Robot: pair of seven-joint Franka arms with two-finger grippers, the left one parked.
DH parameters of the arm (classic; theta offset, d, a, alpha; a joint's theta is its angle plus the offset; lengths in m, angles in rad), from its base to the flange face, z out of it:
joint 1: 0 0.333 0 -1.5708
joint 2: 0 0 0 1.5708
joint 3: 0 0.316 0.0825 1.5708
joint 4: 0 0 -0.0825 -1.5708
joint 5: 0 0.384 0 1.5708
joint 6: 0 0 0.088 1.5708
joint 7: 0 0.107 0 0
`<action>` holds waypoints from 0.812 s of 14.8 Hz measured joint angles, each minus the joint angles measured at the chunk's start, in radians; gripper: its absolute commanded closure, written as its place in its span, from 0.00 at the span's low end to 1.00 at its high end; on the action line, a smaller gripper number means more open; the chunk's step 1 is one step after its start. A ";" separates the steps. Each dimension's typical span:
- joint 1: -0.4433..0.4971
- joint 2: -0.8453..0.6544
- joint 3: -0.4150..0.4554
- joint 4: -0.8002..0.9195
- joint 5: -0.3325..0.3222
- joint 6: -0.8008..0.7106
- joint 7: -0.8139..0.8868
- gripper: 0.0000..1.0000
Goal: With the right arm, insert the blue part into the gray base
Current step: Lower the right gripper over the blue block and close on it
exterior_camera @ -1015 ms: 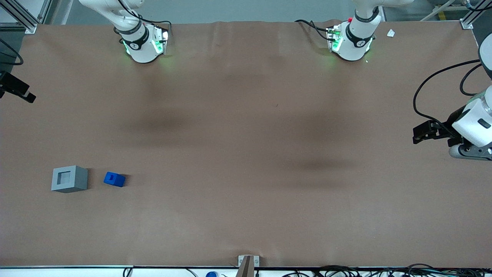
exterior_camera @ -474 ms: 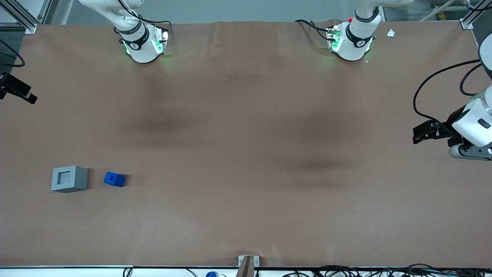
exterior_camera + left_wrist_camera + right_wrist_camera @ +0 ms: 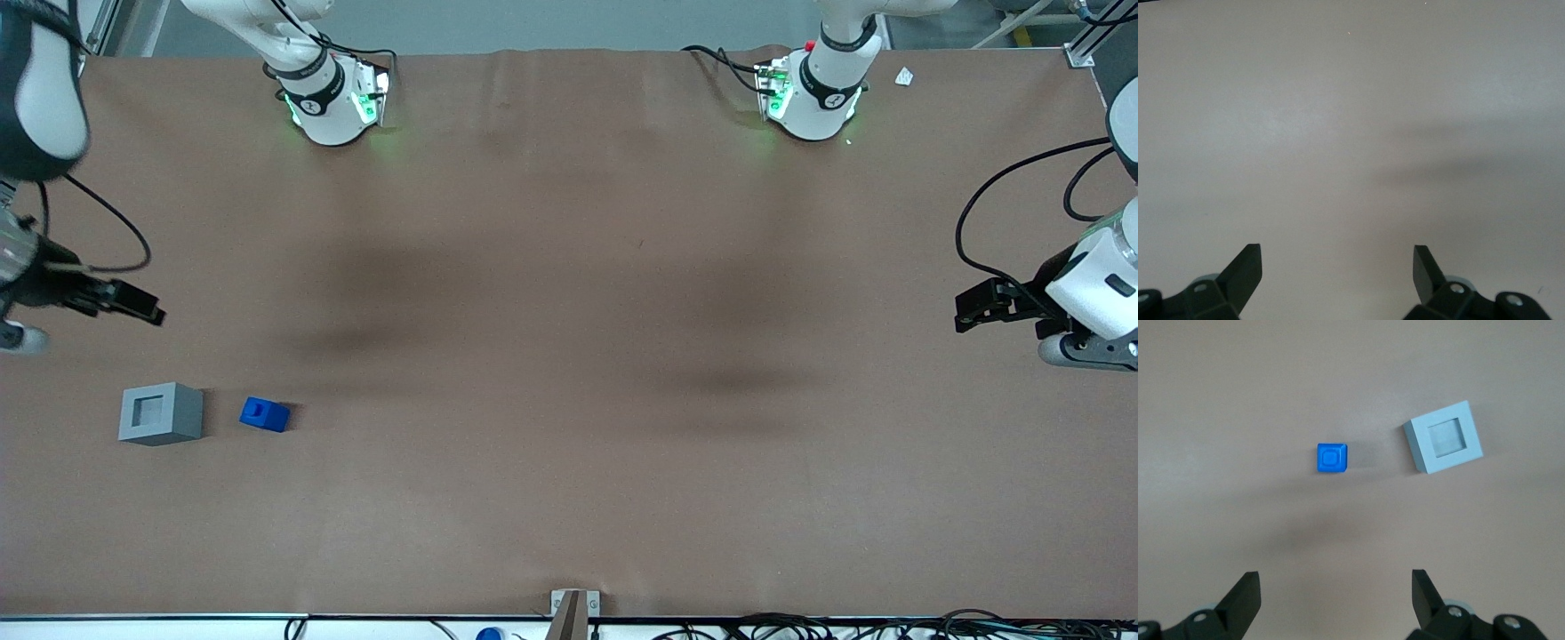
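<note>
The blue part (image 3: 265, 414) sits on the brown table (image 3: 569, 356), its notched face up, just beside the gray base (image 3: 161, 413) but not touching it; a strip of bare tabletop separates them. Both lie toward the working arm's end of the table. The gray base stands upright with its square recess facing up, and the recess holds nothing. The right wrist view shows the blue part (image 3: 1332, 458) and the gray base (image 3: 1443, 437) apart on the table. The right arm (image 3: 40, 89) reaches in over the table's end, and its gripper (image 3: 133, 307) hangs high above the table, well apart from both pieces. Its fingers (image 3: 1245, 593) are spread wide and hold nothing.
</note>
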 measured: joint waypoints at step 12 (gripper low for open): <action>0.033 0.317 -0.001 -0.047 0.008 0.418 0.015 0.00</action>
